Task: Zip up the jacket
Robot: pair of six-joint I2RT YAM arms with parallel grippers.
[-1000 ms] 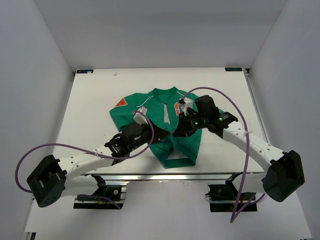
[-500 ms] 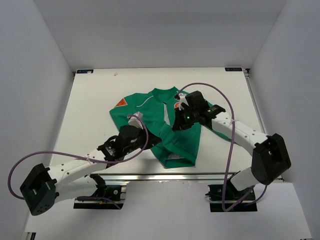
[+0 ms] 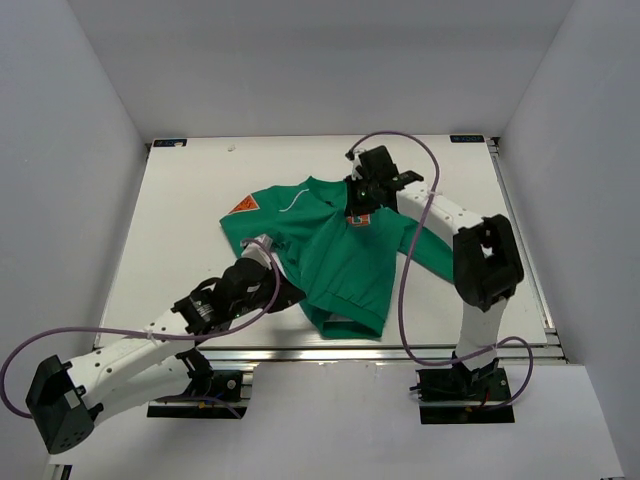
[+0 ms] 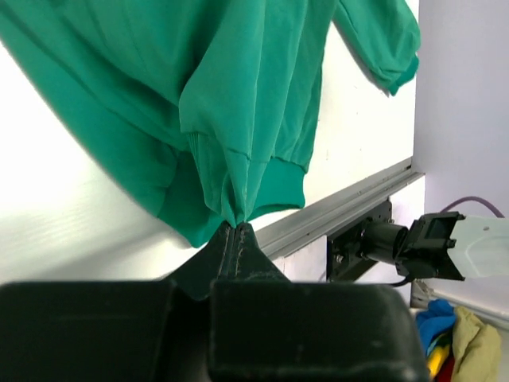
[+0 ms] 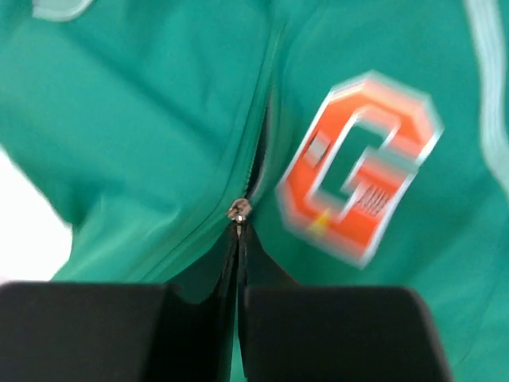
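Open table (image 3: 170,230) left of jacket (image 3: 340,260), cable (image 3: 401,300) on right

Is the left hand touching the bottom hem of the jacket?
Touching. The left wrist view shows the left hand shut on the jacket, hem pinched between its tips.

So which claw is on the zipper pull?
The right claw, pinching the pull beside the G patch; the left claw only grips the hem.

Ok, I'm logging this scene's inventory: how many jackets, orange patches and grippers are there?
jacket: 1
Orange patches: 2, G patch and triangle patch
Grippers: 2, left gripper and right gripper
Total: 5
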